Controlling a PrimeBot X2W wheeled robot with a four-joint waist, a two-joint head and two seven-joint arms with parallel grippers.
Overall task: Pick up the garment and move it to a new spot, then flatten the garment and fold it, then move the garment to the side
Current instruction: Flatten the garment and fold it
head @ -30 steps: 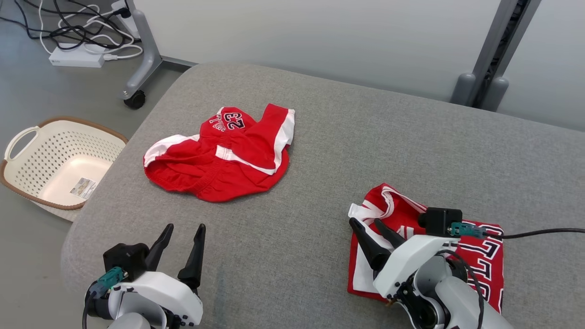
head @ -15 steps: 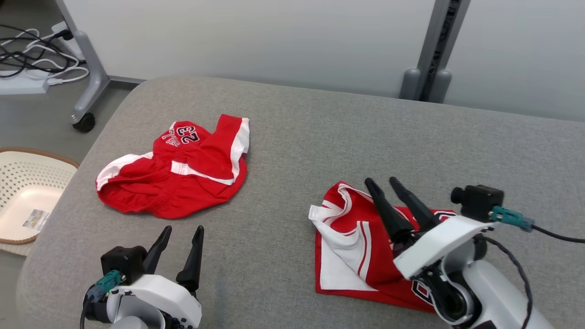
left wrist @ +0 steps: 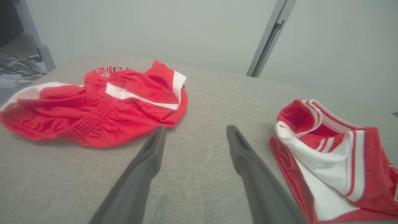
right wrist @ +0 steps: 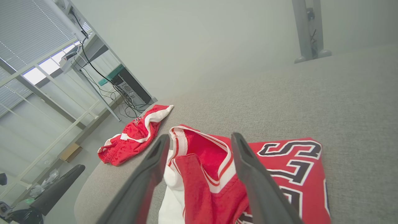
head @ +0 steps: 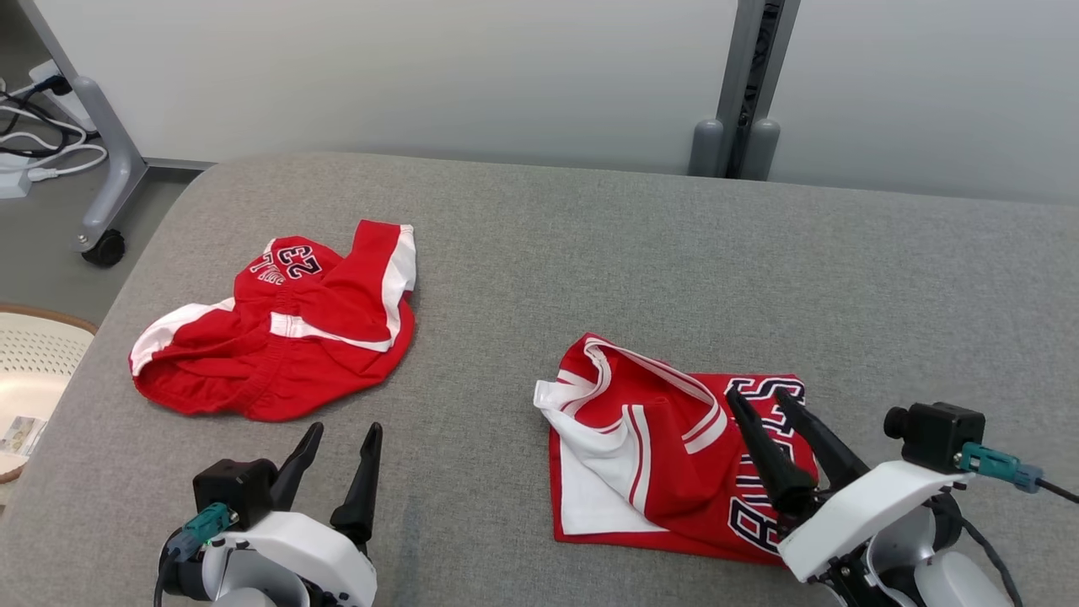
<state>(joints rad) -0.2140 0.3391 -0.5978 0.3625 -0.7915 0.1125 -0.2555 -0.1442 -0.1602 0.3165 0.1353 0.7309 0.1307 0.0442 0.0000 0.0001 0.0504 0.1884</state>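
Finds right end effector (head: 756,393) spread open and gripping nothing, over the 4 o'clock part of the folded red jersey (head: 657,455), which lies at 5 o'clock on the grey fabric-covered table (head: 590,253). Cannot tell whether its fingers touch the cloth. Finds left end effector (head: 345,428) open and empty too, over bare table at 7 o'clock. Places the crumpled red shorts marked 23 (head: 278,337) at 9 o'clock, near the table's left edge, with a white laundry basket (head: 34,346) on the floor beyond.

Judged risks:
- Could catch the jersey's upper layer on a low right finger during any pull-away, dragging the fold open.
- Could pinch just 1 layer of the bunched shorts, so that lifting leaves them twisted and hard to flatten.
- Could slide the shorts off the 9 o'clock edge if pushed rather than lifted.
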